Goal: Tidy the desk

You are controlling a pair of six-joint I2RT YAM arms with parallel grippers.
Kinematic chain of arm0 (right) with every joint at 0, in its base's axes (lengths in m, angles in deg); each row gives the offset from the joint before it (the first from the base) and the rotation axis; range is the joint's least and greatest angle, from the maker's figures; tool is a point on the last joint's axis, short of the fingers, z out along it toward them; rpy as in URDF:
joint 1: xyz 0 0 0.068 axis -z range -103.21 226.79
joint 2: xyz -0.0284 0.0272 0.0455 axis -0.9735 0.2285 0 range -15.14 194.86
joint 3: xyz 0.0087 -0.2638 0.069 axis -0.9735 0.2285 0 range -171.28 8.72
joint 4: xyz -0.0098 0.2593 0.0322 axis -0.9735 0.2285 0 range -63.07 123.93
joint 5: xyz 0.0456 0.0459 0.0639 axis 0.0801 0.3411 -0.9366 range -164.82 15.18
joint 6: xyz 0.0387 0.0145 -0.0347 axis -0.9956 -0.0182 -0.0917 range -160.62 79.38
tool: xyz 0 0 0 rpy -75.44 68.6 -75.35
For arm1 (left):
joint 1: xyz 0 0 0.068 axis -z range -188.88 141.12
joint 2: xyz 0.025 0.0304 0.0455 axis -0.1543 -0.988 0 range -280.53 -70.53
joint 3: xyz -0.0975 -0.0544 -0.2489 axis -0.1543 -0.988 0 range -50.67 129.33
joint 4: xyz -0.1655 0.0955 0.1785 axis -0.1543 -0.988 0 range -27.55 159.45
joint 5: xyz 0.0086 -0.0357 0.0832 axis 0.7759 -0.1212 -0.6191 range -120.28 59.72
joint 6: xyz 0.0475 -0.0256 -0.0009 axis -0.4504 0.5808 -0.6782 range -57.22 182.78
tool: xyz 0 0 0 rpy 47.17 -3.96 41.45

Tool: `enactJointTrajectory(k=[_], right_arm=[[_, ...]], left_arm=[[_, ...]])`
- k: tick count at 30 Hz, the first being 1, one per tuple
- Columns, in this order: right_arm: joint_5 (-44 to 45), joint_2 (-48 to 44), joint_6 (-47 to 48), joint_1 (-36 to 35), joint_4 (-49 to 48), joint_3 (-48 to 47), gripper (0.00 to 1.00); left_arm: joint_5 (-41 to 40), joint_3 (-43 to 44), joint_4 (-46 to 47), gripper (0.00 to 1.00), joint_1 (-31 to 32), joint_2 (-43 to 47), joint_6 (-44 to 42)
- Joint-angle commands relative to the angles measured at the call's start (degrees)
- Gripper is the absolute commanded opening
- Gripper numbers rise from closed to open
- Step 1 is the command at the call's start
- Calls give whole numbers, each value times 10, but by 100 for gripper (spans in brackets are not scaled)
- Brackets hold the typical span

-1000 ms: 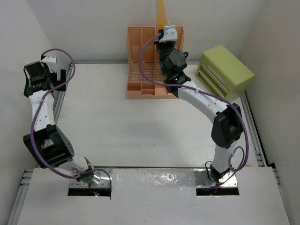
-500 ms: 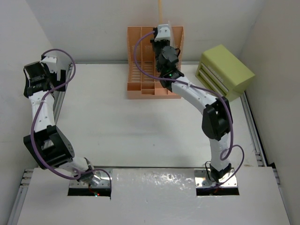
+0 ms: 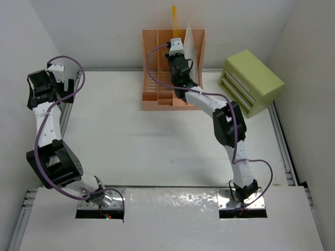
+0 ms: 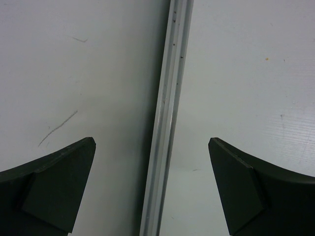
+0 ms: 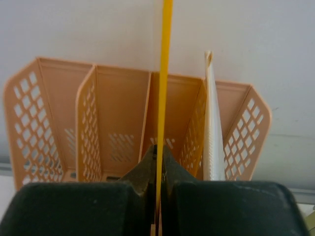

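Observation:
The white desk with silver rails fills the top view. My right gripper is shut on a thin yellow-orange folder, held upright and edge-on over the peach slotted file rack at the back. In the right wrist view the folder rises from between the shut gripper in line with the rack's third slot. A white folder stands in the rack's rightmost slot, also seen in the right wrist view. My left gripper is open and empty at the desk's far left edge.
A lime-green drawer box stands at the back right, next to the rack. In the left wrist view the open gripper hangs over the desk's silver side rail. Walls close in on the left, back and right.
My right arm has moved down, lowering the yellow-orange folder toward the rack. The white folder now shows in the right slot. The left arm has not moved.

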State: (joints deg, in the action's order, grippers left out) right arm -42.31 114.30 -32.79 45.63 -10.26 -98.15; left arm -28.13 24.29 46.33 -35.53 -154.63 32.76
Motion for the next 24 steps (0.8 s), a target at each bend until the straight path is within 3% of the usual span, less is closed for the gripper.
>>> enactJointTrajectory(k=[1,8,15,16,19,21,22,24], right_arm=[[-14,12,-18,12,-46,-25,0],[-34,-5,-52,15,-74,67,0],[-60,-123,-73,14,-108,203,38],[-62,-139,-74,14,-104,214,50],[-94,-227,-68,14,-56,271,71],[-133,-283,-71,14,28,321,80],[-146,-340,-75,14,107,336,98],[-162,-390,-75,16,200,371,99]], left_arm=[[0,-1,23,100,-2,19,-3],[2,-6,21,100,-2,17,-4],[8,1,8,100,-2,17,-4],[9,3,5,100,-2,17,-4],[15,5,-9,100,-2,19,-4],[20,1,-12,100,-2,25,-6],[23,-8,-13,100,-2,28,-7],[45,-23,-15,100,-2,32,-16]])
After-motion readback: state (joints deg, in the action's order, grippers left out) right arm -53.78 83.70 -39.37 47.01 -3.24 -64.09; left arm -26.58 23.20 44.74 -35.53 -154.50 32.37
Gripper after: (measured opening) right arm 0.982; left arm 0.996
